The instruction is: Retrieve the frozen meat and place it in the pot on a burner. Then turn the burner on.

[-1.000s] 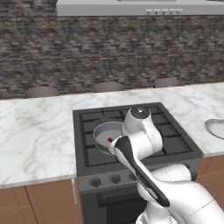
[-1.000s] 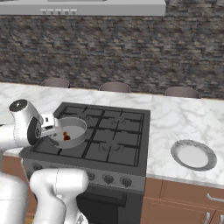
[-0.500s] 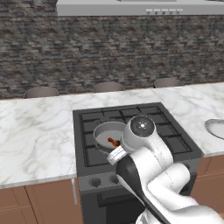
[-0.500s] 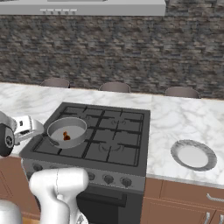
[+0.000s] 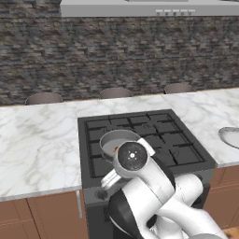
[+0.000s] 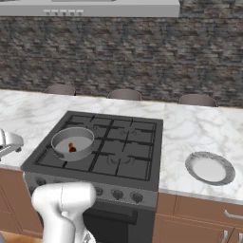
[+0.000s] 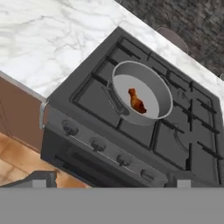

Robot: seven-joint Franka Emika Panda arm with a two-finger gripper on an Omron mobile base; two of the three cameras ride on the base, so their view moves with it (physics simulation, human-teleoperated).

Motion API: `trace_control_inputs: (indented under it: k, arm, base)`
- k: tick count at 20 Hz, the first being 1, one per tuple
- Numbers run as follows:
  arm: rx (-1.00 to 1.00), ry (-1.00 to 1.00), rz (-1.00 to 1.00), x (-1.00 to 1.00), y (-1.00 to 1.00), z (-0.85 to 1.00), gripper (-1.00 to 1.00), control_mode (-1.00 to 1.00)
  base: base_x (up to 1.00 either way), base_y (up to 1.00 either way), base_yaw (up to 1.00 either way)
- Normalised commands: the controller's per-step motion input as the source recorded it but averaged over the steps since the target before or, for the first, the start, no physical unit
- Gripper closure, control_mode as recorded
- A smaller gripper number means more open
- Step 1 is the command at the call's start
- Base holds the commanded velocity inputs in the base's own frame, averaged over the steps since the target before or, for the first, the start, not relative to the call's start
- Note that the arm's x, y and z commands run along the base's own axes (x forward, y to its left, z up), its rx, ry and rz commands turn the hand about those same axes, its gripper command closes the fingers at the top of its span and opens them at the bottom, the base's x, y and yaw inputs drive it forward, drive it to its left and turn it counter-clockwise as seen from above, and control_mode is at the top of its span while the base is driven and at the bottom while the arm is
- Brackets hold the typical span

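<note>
Frozen meat [image 7: 137,101]: one small reddish-brown chunk, lying inside pot [image 6: 72,143], near middle of its floor. Pot: one, round, grey, sitting on front-left burner [image 6: 62,156] of cooktop [image 6: 124,148], close to front edge above knob row [image 7: 105,151]. Four knobs countable in hand view. Other grates bare, open room right of pot. One silvery dish [image 6: 210,168] on marble counter [image 6: 199,137], well apart from stove. My jaws spread wide, gripping nothing; my gripper [image 7: 111,179] hangs off front-left stove corner.

No readable text or labels anywhere (knob markings too blurred)
</note>
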Motion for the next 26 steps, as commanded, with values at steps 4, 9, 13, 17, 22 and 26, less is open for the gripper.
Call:
trace_control_inputs:
  k: [4,9,13,17,22,26]
  arm:
    - [-0.34,0.15,0.13,0.00,0.34,-0.13,-1.00,-1.00]
    - [-0.42,0.13,0.18,0.00,0.30,-0.20,-1.00,-1.00]
    - [-0.29,0.03,0.18,0.00,0.19,-0.38,-1.00,-1.00]
    - [-0.10,0.00,0.11,0.00,0.04,-0.51,-1.00,-1.00]
    - [-0.03,0.00,0.07,0.00,0.00,-0.61,-1.00,-1.00]
    - [0.00,-0.01,0.06,0.00,0.00,-0.48,-1.00,-1.00]
  base:
    - [0.00,0.00,0.00]
    - [0.00,0.00,0.00]
    - [0.00,0.00,0.00]
    - [0.00,0.00,0.00]
    - [0.00,0.00,0.00]
    - [0.00,0.00,0.00]
